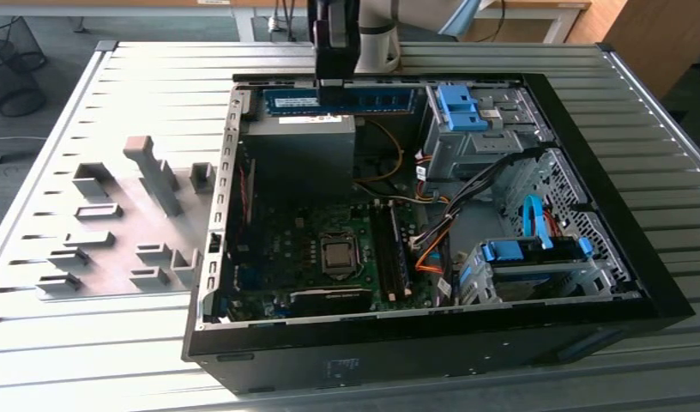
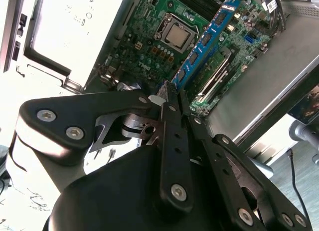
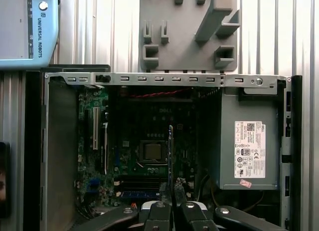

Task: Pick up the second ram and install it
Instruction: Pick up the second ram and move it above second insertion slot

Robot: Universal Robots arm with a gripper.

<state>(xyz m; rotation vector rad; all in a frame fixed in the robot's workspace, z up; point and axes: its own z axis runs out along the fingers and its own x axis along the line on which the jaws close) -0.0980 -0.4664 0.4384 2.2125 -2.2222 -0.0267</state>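
Note:
The second ram (image 1: 340, 100), a long blue board with black chips and a white label, hangs level over the back of the open computer case (image 1: 624, 283), above the grey power supply (image 1: 298, 154). My gripper (image 1: 330, 83) comes down from above and is shut on the stick's top edge near its middle. In the second wrist view the ram (image 2: 202, 46) runs out from between the black fingers (image 2: 172, 116) over the green motherboard (image 2: 149, 46). The first wrist view shows the stick edge-on (image 3: 171, 151) above the board, with the gripper (image 3: 173, 193) clamped on it.
The black memory slots (image 1: 390, 249) lie beside the processor socket (image 1: 339, 255), with orange and black cables (image 1: 432, 245) close by. Blue drive-bay clips (image 1: 459, 107) and metal cages line the exterior view's right side. A grey fixture plate (image 1: 121, 223) lies outside the case.

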